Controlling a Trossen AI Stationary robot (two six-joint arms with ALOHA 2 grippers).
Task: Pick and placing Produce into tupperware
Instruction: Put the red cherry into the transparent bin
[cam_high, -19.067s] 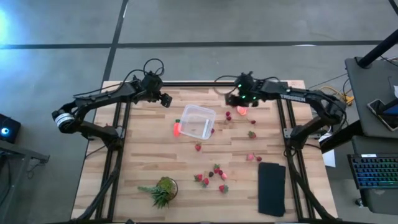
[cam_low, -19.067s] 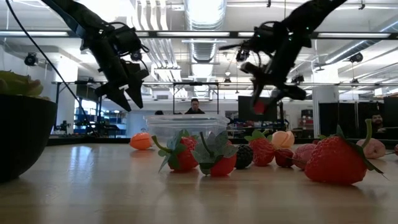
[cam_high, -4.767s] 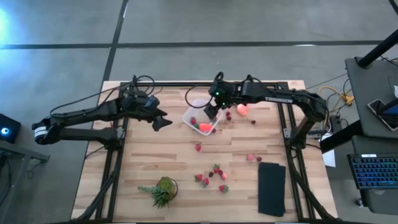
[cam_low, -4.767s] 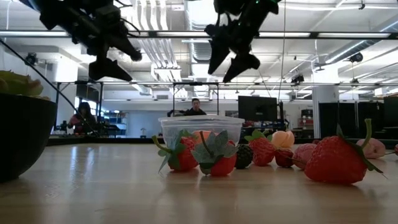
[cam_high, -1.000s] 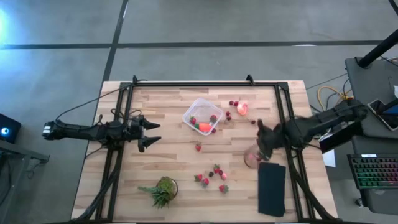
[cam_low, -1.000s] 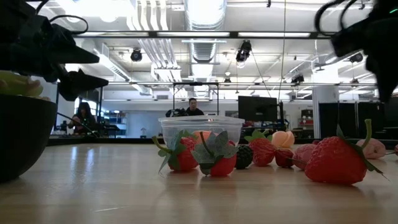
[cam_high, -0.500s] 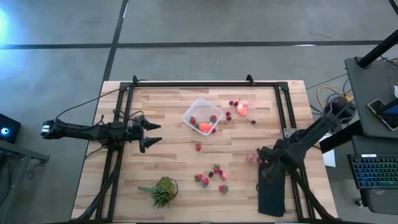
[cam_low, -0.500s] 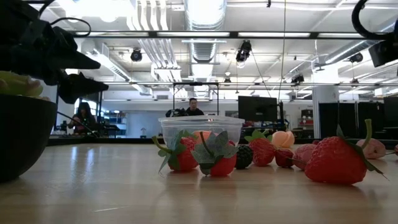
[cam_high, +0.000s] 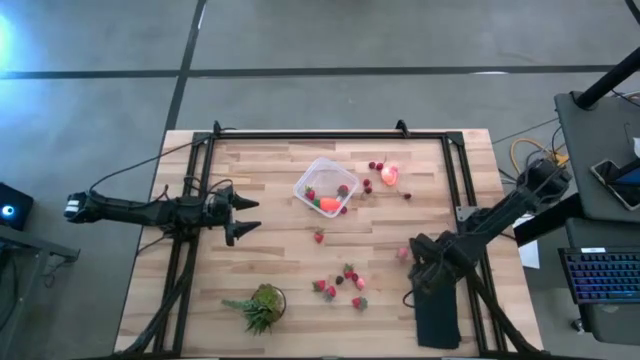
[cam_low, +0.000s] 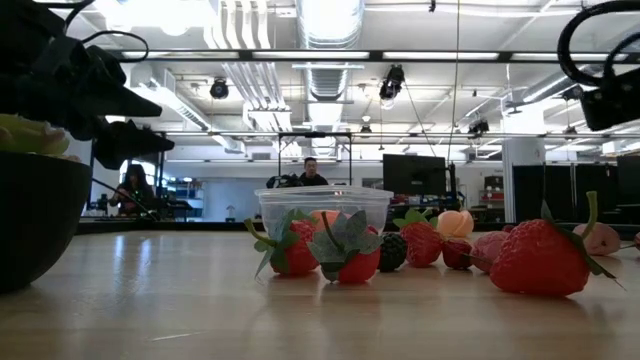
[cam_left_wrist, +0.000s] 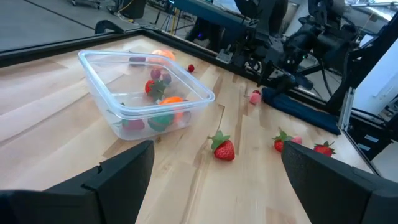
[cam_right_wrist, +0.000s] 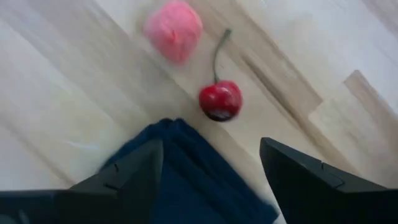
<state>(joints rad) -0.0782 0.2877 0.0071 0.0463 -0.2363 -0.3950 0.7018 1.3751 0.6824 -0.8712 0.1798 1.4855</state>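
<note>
The clear tupperware (cam_high: 325, 187) stands on the table's far middle with an orange carrot-like piece and strawberries inside (cam_left_wrist: 146, 87). Loose produce lies around it: a round pink-orange fruit (cam_high: 390, 175), one strawberry (cam_high: 318, 237), a cluster of strawberries (cam_high: 340, 282), and a pink piece (cam_right_wrist: 174, 28) beside a red cherry (cam_right_wrist: 219, 99). My right gripper (cam_high: 420, 275) points down, open, above the black pad's far corner, with the cherry and the pink piece just past its fingers (cam_right_wrist: 211, 168). My left gripper (cam_high: 245, 215) waits open at the table's left (cam_left_wrist: 211, 186), pointing at the tupperware.
A flat black pad (cam_high: 437, 305) lies at the near right, partly under my right gripper. A spiky green plant (cam_high: 262, 305) in a dark pot stands at the near left. Black frame rails run along the table's left, right and far sides.
My right gripper has swung toward the table's near edge and come down, from just right of the tupperware to above the black pad's far corner. It has opened wider. The left arm has moved too, and the orange piece has gone from beside the tupperware into it.
</note>
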